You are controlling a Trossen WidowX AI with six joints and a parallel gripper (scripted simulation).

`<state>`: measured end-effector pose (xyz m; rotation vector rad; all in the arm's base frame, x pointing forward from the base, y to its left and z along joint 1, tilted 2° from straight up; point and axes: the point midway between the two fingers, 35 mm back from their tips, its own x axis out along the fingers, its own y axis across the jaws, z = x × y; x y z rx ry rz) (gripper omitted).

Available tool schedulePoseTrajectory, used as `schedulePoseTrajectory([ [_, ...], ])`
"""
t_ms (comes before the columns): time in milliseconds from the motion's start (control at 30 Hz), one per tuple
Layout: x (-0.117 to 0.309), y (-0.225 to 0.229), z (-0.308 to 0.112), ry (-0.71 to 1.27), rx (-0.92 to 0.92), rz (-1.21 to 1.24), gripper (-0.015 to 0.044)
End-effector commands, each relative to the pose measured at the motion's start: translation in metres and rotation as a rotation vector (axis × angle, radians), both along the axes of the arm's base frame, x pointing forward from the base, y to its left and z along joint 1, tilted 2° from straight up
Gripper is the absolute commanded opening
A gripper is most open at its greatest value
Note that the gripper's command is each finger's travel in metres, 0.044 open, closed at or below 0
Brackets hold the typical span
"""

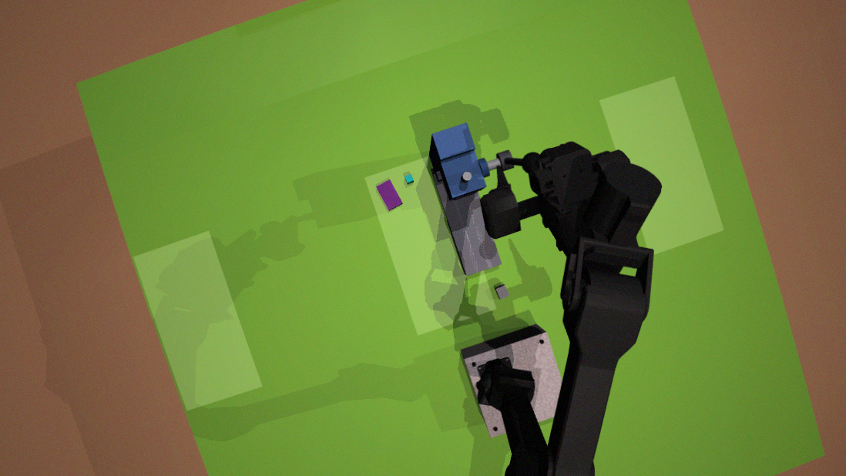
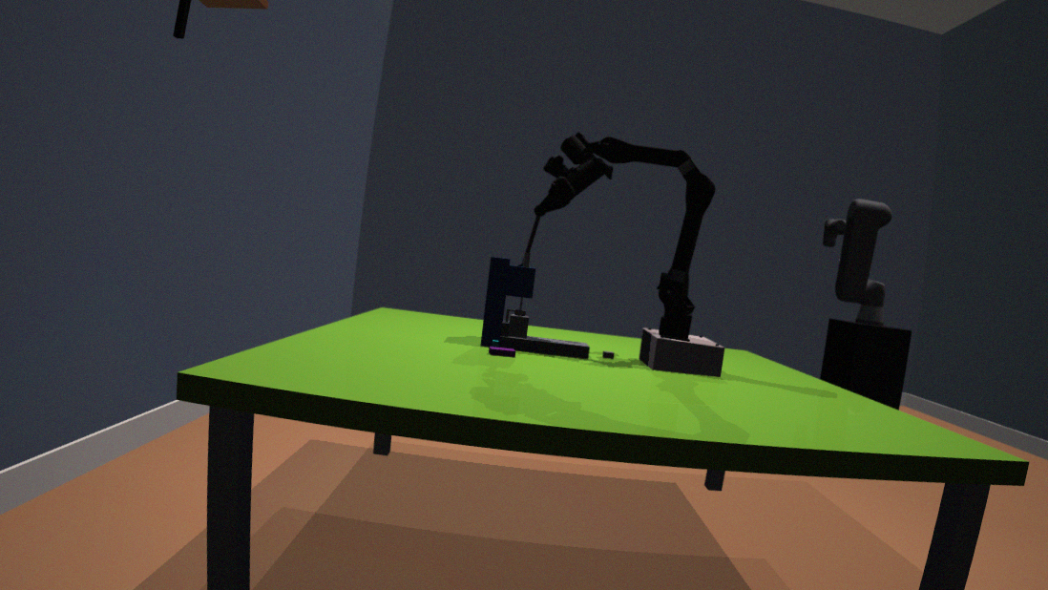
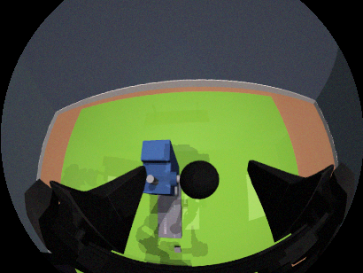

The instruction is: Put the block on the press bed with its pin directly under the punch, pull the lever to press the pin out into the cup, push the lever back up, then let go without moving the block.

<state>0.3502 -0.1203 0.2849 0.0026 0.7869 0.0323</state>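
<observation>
Lever knob (image 1: 531,162) (image 2: 540,210) (image 3: 199,179) sits between the wide-open jaws.

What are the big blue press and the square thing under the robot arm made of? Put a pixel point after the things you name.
The blue press (image 1: 452,142) (image 2: 492,304) (image 3: 156,151) looks like painted metal: even colour, crisp edges. The speckled pinkish-grey base block (image 1: 547,378) (image 2: 685,356) looks like rough stone or concrete, maybe cast metal.

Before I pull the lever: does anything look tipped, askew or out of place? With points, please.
Nothing stands out. The blue press (image 1: 452,142) (image 2: 494,300) (image 3: 157,151) stands upright, its lever (image 2: 533,238) raised, and the gripper (image 2: 539,211) (image 3: 198,169) is open at the lever's black knob (image 3: 199,180).
</observation>
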Motion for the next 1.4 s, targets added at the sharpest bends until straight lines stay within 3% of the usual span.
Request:
schedulePoseTrajectory([
  [0,0.006,0.0,-0.008,0.007,0.003,-0.006,0.044],
  [333,0.015,0.001,-0.019,0.006,0.003,-0.006,0.044],
  [867,0.015,0.001,-0.019,0.006,0.003,-0.006,0.002],
  [1367,0.012,0.001,-0.019,0.006,0.003,-0.006,0.0],
])
